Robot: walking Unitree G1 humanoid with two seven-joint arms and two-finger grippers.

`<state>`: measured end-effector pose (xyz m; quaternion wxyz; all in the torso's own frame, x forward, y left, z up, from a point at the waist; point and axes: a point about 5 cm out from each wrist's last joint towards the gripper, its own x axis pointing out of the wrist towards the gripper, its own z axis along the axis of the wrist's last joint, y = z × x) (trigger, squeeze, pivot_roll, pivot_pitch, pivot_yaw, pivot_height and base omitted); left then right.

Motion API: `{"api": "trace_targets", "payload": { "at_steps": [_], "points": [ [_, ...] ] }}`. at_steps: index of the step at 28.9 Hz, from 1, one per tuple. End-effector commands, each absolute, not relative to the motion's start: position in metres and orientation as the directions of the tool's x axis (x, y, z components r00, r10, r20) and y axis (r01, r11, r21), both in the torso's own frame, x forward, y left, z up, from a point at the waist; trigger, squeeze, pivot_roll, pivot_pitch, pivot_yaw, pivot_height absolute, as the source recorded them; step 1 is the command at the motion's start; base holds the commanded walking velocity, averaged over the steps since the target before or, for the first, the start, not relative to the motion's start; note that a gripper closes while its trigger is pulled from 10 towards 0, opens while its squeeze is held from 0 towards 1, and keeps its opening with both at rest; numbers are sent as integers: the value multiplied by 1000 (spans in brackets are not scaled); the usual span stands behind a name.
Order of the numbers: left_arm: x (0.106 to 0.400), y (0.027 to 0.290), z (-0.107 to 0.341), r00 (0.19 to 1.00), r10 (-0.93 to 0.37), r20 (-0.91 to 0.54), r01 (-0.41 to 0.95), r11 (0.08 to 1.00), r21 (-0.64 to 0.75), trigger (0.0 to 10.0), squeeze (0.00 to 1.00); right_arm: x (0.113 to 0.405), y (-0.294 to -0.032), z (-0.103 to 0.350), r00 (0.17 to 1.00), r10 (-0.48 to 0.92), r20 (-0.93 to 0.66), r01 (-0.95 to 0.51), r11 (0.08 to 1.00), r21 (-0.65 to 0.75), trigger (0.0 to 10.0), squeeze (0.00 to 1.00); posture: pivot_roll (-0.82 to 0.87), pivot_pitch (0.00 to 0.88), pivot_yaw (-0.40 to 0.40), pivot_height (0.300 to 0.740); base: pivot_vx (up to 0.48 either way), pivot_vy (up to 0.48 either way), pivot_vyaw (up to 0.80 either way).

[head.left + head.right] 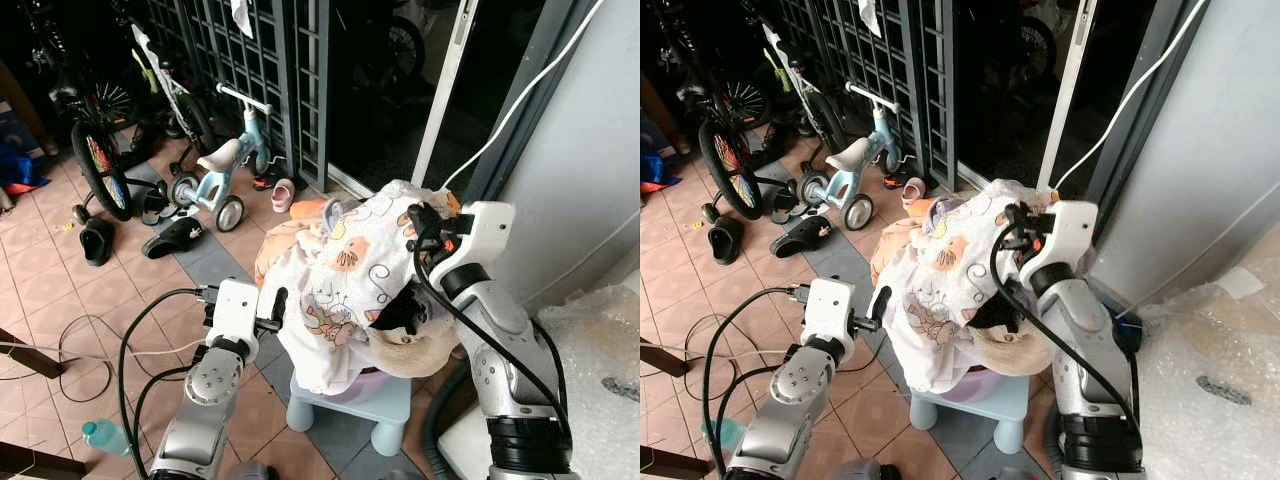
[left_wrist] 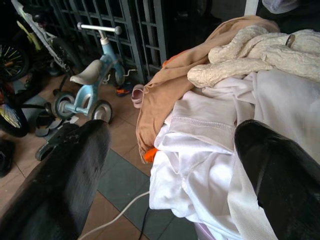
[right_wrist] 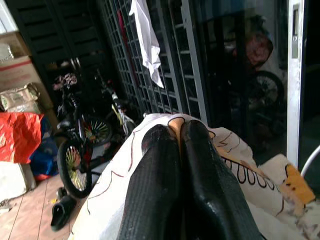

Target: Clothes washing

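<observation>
The right gripper (image 3: 172, 165) has its fingers pinched together on the patterned white cloth (image 1: 350, 265), lifted above the heaped laundry pile (image 2: 210, 130) on the pale blue stool (image 1: 375, 405). The left gripper (image 2: 170, 165) hangs with fingers spread wide, holding nothing, just beside the pile's left edge.

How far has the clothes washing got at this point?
Early. Done: little shows; the laundry pile sits heaped in a tub on a stool. In hand: the right claw is shut on the patterned cloth at the pile's top, while the left claw is open beside the white clothes. Left: moving everything on to be washed.
</observation>
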<state>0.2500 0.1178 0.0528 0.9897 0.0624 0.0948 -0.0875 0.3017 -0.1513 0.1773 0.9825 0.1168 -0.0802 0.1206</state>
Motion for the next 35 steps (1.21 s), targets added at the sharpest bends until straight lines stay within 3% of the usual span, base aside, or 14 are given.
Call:
{"api": "trace_targets", "payload": {
  "at_steps": [1, 9, 10, 11, 24, 35],
  "points": [
    [253, 121, 55, 972, -142, -186, 166, 978, 123, 10000, 0, 302, -157, 194, 948, 191, 255, -245, 948, 202, 0, 0, -70, 0, 49, 740, 0, 0, 0],
    [256, 120, 56, 977, -127, -172, 151, 980, 131, 10000, 0, 304, -163, 199, 945, 186, 269, -239, 954, 183, 0, 0, -69, 0, 44, 740, 0, 0, 0],
    [256, 120, 56, 977, -126, -172, 149, 980, 132, 10000, 0, 303, -162, 197, 947, 185, 261, -237, 954, 183, 4431, 0, -69, 0, 44, 740, 0, 0, 0],
    [256, 121, 55, 978, -123, -171, 146, 980, 132, 10000, 0, 303, -161, 192, 953, 185, 239, -232, 955, 187, 10000, 0, -69, 0, 44, 740, -262, 0, 0],
    [256, 121, 54, 977, -120, -175, 145, 980, 133, 10000, 0, 296, -157, 175, 965, 185, 183, -218, 959, 180, 10000, 0, -73, 0, 48, 740, -313, 0, -518],
    [260, 125, 59, 983, -99, -155, 120, 983, 136, 10000, 0, 298, -158, 172, 969, 173, 174, -197, 972, 130, 10000, 0, -56, 0, 41, 740, -124, 0, 0]
  ]
}}
